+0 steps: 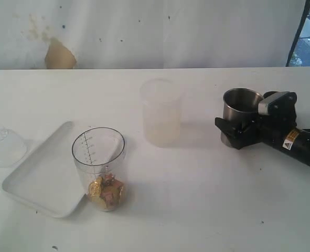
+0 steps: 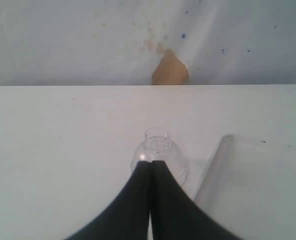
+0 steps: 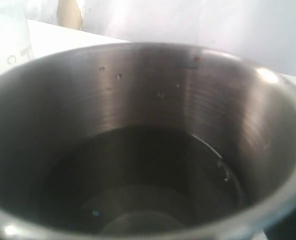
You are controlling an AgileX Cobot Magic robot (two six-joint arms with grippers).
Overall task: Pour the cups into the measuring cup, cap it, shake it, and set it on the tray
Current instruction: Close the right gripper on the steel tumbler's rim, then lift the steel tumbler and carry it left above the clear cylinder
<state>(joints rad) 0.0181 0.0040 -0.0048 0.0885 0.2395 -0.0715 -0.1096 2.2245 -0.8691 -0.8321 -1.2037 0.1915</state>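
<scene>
**A:** Where is the right gripper (image 1: 242, 122)?

**B:** Low over a white table (image 1: 196, 199). Its black jaws stand on either side of the steel tumbler (image 1: 242, 102), which sits upright between them. I cannot tell whether the jaws press the tumbler's wall or stand just clear of it.

**A:** What is inside the tumbler?

**B:** The right wrist view is filled by its mouth. Clear liquid lies in the bottom, and a few drops cling to the brushed inner wall (image 3: 148, 85).

**A:** What lies beyond the gripper?

**B:** Nearest, past the tumbler and away from the arm, a frosted cup (image 1: 161, 113) stands upright. Farther off, well apart, is the measuring cup (image 1: 98, 168). It is clear and upright, with marks down its side and gold-wrapped pieces in its bottom. It stands at the edge of the tray (image 1: 39, 178), and I cannot tell whether it touches the rim. Farthest of all, a clear domed lid (image 1: 5, 144) rests on the table just past the tray.

**A:** And the left gripper (image 2: 150, 167)?

**B:** Its two dark fingers (image 2: 132, 200) are pressed together with nothing between them. The lid lies just ahead of the tips, neck upward. The tray's rim sits just beside the lid.
</scene>
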